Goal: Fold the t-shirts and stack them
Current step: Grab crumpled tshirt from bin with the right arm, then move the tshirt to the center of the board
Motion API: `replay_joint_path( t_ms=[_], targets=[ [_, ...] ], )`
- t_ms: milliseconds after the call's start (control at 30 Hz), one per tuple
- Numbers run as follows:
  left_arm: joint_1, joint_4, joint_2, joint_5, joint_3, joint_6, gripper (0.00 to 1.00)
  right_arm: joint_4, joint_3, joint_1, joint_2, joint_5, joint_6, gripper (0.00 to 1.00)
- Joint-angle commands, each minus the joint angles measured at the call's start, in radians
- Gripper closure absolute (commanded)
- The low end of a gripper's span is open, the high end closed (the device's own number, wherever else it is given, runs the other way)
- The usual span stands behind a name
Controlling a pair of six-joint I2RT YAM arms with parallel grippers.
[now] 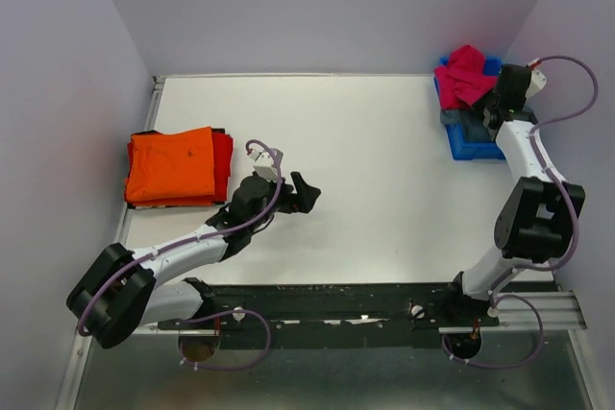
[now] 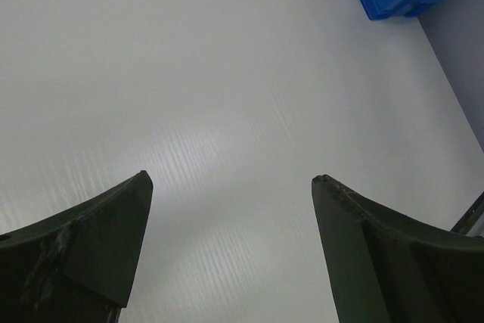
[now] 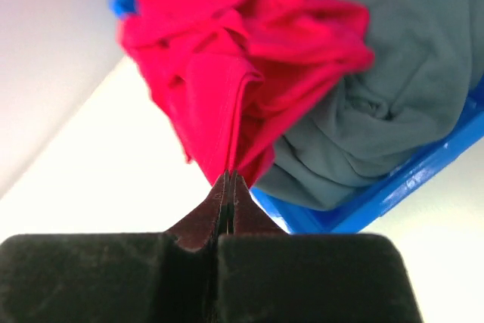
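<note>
Crimson-pink t-shirt (image 3: 242,58) is bunched up in the blue bin (image 1: 471,146), heaped high and spilling over the bin's far-left rim. A hanging fold of it runs down into the right end effector (image 3: 228,179), whose jaws are pressed together on that fold, so it is closed and gripping the pink cloth, just over the bin's edge. Grey-teal t-shirt (image 3: 408,96) sits crumpled inside the bin, under and beside the pink one, touching it. The bin stands at the far right corner of the table (image 1: 384,189).

Orange t-shirt (image 1: 173,168) lies folded flat, well apart from the bin, across the table to the bin's left. It rests on top of a folded red t-shirt (image 1: 223,160), whose right edge shows beyond the orange one.

Left end effector (image 1: 306,194) is between the bin and the folded stack, nearer the stack, over bare table. Its jaws stand wide apart with nothing between them; it touches no shirt.
</note>
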Motion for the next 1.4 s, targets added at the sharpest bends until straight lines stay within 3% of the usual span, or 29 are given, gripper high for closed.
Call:
replay_joint_path(
  t_ms=[0,200,467,600,767,1033,1167,1367],
  targets=[
    [-0.001,-0.020,-0.028,-0.022,0.023,0.023,0.02,0.071,0.024,0.037,-0.190,-0.038,-0.093,0.99],
    [-0.001,-0.028,-0.045,-0.036,0.021,0.033,0.02,-0.023,0.183,0.179,-0.333,-0.061,-0.217,0.99],
    [-0.003,-0.031,-0.059,-0.062,0.015,0.045,0.03,-0.196,0.506,0.528,-0.375,-0.183,-0.429,0.99],
    [-0.001,-0.037,-0.068,-0.077,0.015,0.052,0.03,-0.244,0.515,0.585,-0.390,-0.251,-0.388,0.99],
    [-0.003,-0.043,-0.073,-0.094,0.015,0.062,0.02,-0.222,0.275,0.585,-0.474,-0.230,-0.359,0.99],
    [-0.003,-0.020,-0.053,-0.074,0.015,0.077,0.02,-0.204,-0.296,0.585,-0.769,-0.108,-0.226,0.99],
    [-0.003,0.003,-0.013,-0.033,0.021,0.083,0.01,-0.175,-0.601,0.585,-0.913,-0.163,-0.100,0.97],
    [-0.001,-0.043,0.145,0.041,0.111,0.071,0.01,-0.136,-0.796,0.585,-1.007,-0.320,0.015,0.94]
  ],
)
